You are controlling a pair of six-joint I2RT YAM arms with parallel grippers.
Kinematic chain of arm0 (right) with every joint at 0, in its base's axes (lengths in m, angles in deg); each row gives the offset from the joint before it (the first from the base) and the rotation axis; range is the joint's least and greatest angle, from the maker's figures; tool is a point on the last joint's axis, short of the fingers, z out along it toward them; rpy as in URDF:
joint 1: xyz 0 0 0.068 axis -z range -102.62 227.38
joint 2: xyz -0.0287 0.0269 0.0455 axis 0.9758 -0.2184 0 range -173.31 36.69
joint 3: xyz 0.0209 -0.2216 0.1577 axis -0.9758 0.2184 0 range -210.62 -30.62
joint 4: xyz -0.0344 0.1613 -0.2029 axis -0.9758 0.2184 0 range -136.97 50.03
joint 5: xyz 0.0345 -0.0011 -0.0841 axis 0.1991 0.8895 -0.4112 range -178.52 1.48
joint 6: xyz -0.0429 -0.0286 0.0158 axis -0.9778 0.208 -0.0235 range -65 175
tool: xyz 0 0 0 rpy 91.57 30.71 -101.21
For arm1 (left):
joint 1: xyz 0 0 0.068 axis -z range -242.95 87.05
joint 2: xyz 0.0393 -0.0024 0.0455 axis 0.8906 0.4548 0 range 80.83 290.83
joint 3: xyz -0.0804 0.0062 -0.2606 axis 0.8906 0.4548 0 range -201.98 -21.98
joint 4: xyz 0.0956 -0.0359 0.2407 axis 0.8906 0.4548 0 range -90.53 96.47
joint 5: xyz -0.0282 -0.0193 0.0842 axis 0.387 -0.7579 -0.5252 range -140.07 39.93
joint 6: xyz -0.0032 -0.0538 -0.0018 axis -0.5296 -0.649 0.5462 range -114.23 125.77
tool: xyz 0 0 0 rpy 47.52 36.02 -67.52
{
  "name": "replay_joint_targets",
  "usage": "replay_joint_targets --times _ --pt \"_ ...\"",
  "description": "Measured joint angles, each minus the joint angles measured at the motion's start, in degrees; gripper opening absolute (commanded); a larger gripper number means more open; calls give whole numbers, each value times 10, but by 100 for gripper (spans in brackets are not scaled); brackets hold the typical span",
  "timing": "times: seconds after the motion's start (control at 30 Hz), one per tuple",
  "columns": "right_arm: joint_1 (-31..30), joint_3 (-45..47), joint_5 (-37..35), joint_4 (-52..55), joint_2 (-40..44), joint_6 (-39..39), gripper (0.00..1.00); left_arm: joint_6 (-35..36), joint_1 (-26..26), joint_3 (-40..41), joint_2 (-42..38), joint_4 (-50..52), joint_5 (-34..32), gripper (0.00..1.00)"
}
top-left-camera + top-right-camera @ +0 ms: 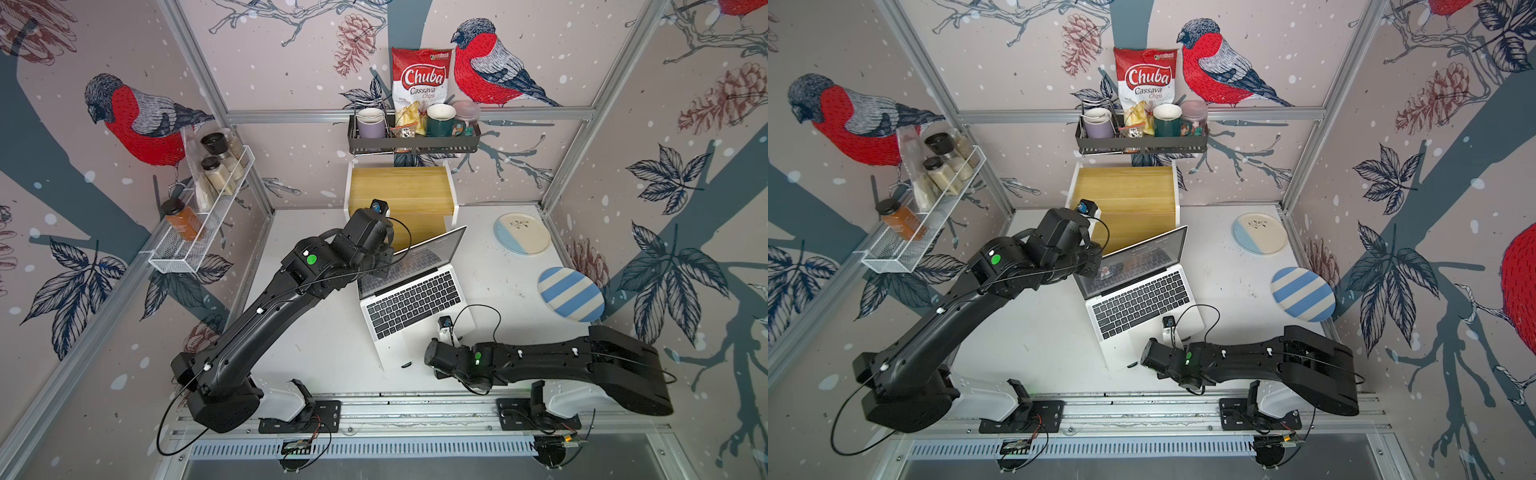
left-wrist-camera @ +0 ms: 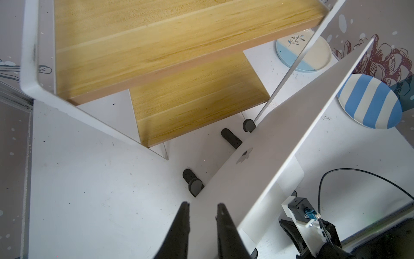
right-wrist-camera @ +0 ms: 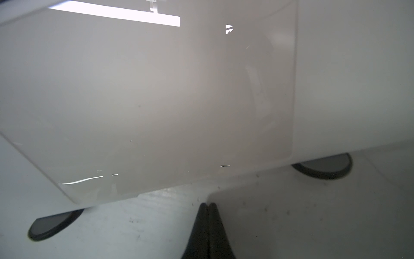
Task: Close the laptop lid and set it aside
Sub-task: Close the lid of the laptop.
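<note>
Judging by how things lie, the task is in its early part: the laptop [image 1: 415, 303] is open, and neither the closing nor the setting aside is done. It sits a little right of the middle of the table [image 1: 316, 332], turned askew. Its hinge end points toward the wooden riser [image 1: 399, 191] at the far edge and its trackpad end toward the near edge. It rests on a black stand whose feet [image 2: 192, 179] show beneath it in the left wrist view. In both top views the laptop lid [image 1: 432, 249] stands raised at an angle, with a wide wedge of space above the keys.

The left gripper [image 2: 203, 207] is behind the lid, at the end nearer the table's left edge, jaws a narrow slit apart. One finger [image 2: 224, 226] overlaps the lid's silver outer face, though I cannot tell whether it touches, and nothing is plainly clamped. It looks placed to push the lid down. The right gripper [image 3: 208, 205] has its jaws pressed fully together, empty, low over the table just off the laptop's front edge by the trackpad. Contact there is unclear; I take it for a brace against sliding.

What remains is bringing the lid flat, then moving the closed laptop to a free part of the table, where the striped plate [image 1: 571, 299] and the pale plate [image 1: 523, 232] by the right edge narrow the room
</note>
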Motion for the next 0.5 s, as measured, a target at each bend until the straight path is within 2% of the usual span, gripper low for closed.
replay_joint_targets --times 0.23,0.5 --pt "21 17 -3 -52 0 0 0 -15 8 52 -27 -32 13 21" --pt "27 20 -4 -70 -5 0 0 -41 66 85 -29 -54 13 21"
